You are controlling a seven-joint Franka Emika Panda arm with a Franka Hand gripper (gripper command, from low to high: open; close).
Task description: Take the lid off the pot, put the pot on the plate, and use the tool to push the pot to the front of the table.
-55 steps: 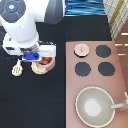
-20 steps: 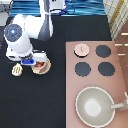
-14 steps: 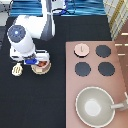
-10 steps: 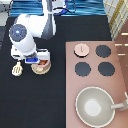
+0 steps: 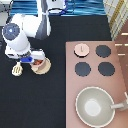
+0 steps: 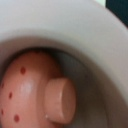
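The tool (image 5: 31,58) is holding the pot over the plate (image 5: 43,69), with the spatula (image 5: 17,70) lying just beside them toward the exterior view's left.

Gripper (image 5: 27,59) holds the pot low over the plate (image 5: 42,67), so that corner's crowded: the tool (image 5: 17,70) lies just beside the plate toward the exterior view's left. Plenty of bare desk (image 5: 40,105) toward the bottom. The right side's blocked by the stove (image 5: 95,80), with the lid (image 5: 81,49) and sink on it.
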